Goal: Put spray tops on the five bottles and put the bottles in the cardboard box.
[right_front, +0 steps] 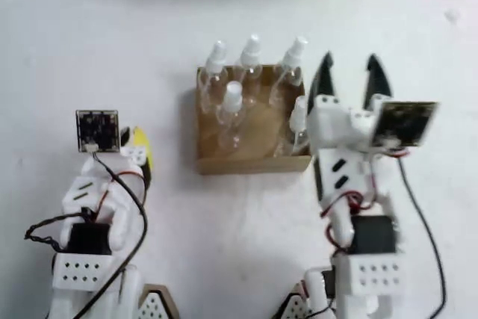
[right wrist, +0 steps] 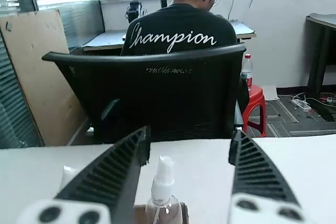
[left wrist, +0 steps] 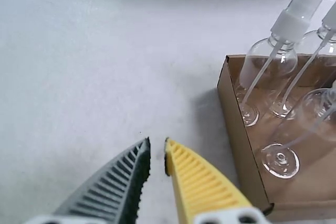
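Bottles (right_front: 233, 113) — five, capped, in cardboard box (right_front: 254, 163) | left hand (left wrist: 157, 148) nearly together | right hand (right_front: 349, 61) apart

The left arm (right_front: 84, 193) and right arm (right_front: 340, 123) are wearing white shells over black motors, red and black cables trailing. The left gripper (left wrist: 157, 148) is showing ridged fingers (left wrist: 199, 184), one grey, one yellow; the right gripper's (right wrist: 190, 135) are showing black.

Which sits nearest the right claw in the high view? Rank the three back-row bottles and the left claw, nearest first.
1. back-right bottle, in the box corner beside the right claw.
2. back-middle bottle, next along the back row.
3. back-left bottle, in the opposite back corner.
4. left claw, past the cardboard box on its other side.
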You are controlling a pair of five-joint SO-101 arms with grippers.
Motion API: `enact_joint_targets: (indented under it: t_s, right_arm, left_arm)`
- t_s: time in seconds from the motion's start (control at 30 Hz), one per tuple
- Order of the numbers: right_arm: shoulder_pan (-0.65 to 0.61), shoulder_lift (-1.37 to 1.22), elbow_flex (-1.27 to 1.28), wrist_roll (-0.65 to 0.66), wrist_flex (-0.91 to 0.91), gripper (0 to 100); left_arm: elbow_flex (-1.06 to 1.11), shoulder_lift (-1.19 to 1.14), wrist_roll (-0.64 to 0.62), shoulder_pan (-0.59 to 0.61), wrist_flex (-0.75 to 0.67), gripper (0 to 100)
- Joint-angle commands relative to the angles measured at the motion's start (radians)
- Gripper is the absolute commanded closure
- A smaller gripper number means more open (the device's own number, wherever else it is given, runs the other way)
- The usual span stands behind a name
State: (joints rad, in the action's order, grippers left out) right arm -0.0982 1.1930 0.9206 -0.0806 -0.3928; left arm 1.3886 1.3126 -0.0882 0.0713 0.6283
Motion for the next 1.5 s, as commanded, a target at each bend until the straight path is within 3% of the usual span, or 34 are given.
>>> enact_joint_targets:
  t_s: [0.0,0.13,0.27,0.33,0.43,0.7,1.0,1.3,1.47]
  right_arm:
    - [0.004,0.010,-0.373,-0.021,-0.360,78.3]
    - [-0.002,0.012,-0.588,-0.021,-0.654,79.2]
    - [0.004,0.081,-0.743,-0.020,-0.840,93.7]
    - [0.005,0.151,-0.787,-0.018,-0.869,98.7]
    - [0.005,0.283,-0.802,0.041,-0.868,94.2]
    - [0.007,0.596,-0.798,0.121,-0.875,98.2]
    - [0.007,0.611,-0.761,0.118,-1.118,98.1]
    - [0.004,0.611,-0.756,0.121,-1.173,98.1]
    - [0.004,0.611,-0.756,0.121,-1.208,98.1]
  left_arm:
    - [-0.006,0.013,0.000,-0.004,-0.026,93]
    - [-0.008,0.013,0.000,-0.001,-0.021,93]
    - [-0.072,0.015,-0.002,0.074,-0.020,93]
    - [-0.150,0.015,-0.005,0.131,0.009,94]
    - [-0.292,0.015,-0.003,0.173,0.106,94]
    - [-0.724,0.015,-0.002,0.173,0.407,94]
    - [-1.181,0.015,-0.002,0.171,0.822,93]
    - [-1.307,0.016,-0.002,0.171,1.048,93]
    - [-1.254,0.150,0.029,0.171,1.062,93]
